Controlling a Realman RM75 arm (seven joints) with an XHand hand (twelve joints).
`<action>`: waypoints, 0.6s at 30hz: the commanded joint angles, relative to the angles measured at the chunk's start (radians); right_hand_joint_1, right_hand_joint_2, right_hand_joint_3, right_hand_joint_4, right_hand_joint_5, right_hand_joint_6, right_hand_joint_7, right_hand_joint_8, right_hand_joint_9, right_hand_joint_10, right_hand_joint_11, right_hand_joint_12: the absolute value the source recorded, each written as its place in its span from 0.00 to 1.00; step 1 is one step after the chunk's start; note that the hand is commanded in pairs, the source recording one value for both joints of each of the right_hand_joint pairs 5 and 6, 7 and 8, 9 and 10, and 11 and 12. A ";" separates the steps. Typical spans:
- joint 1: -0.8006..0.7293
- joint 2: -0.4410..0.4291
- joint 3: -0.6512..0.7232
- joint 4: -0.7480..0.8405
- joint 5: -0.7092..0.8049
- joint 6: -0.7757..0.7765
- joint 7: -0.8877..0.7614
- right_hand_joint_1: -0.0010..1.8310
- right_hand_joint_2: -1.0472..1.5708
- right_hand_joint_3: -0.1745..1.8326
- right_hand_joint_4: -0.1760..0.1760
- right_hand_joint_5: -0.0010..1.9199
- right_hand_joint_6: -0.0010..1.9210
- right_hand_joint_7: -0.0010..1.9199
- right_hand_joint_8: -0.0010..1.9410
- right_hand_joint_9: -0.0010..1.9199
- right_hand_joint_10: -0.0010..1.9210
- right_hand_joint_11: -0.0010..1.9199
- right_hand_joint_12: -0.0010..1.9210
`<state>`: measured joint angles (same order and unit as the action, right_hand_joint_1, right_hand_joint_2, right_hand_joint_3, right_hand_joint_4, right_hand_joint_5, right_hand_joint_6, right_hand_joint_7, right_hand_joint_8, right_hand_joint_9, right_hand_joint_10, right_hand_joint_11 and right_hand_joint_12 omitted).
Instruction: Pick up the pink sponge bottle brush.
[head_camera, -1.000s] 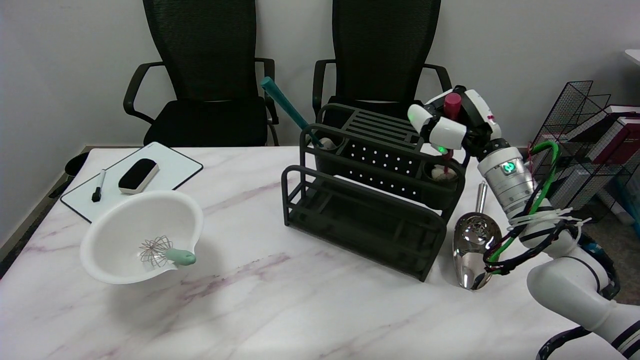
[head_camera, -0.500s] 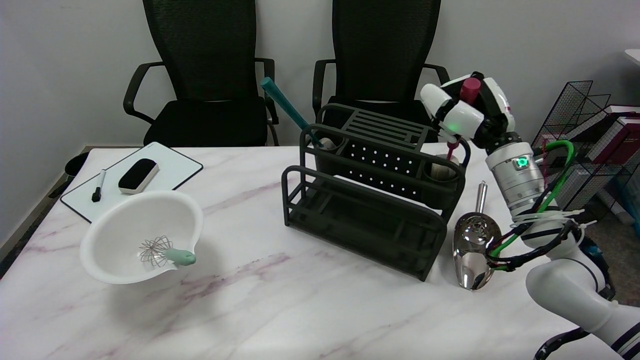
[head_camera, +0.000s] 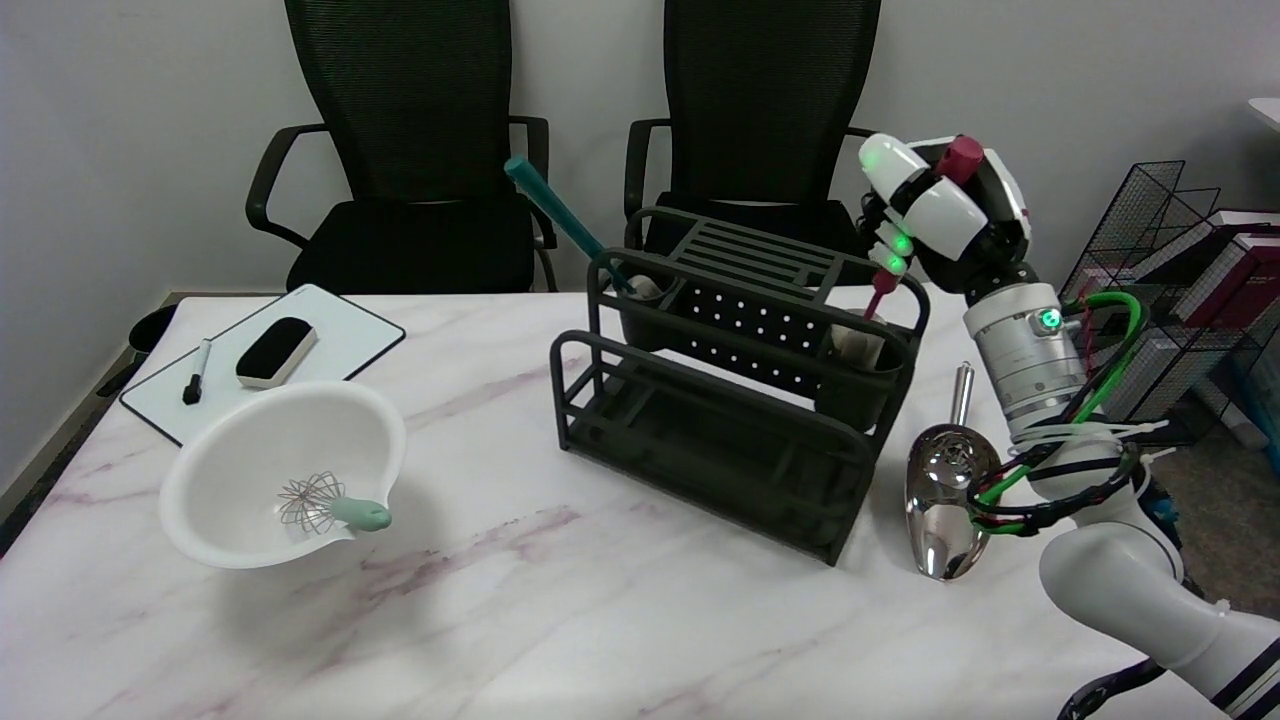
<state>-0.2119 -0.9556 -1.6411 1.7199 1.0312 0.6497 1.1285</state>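
My right hand (head_camera: 940, 215) grips the dark pink handle of the bottle brush (head_camera: 962, 157), whose tip sticks out above the fingers. Below the hand the thin pink shaft (head_camera: 876, 299) slants down to the pale sponge head (head_camera: 853, 343), which sits in the right-hand cup of the black dish rack (head_camera: 730, 400). The rack still stands on the table. How far the sponge sits inside the cup is hidden by the rim.
A teal-handled brush (head_camera: 560, 215) leans in the rack's left cup. A metal scoop (head_camera: 945, 485) lies right of the rack. A white bowl (head_camera: 240, 500) holding a whisk (head_camera: 330, 505), and a whiteboard (head_camera: 340, 340) with eraser and marker, occupy the left. Two chairs stand behind.
My hand has risen with the brush handle. The sponge head has come up in the cup, and the rack has shifted left.
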 joint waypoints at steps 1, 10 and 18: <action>-0.027 0.006 0.064 0.134 0.113 -0.053 0.035 0.47 1.00 0.58 0.50 1.00 1.00 1.00 0.99 1.00 1.00 1.00 1.00; -0.020 0.007 0.124 0.135 0.113 -0.056 0.037 0.47 1.00 0.56 0.50 1.00 1.00 1.00 0.99 1.00 1.00 1.00 1.00; -0.005 0.012 0.185 0.135 0.113 -0.065 0.035 0.48 1.00 0.54 0.50 1.00 1.00 1.00 0.99 1.00 1.00 1.00 1.00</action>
<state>-0.2252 -0.9500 -1.5609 1.8231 1.1204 0.6133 1.1587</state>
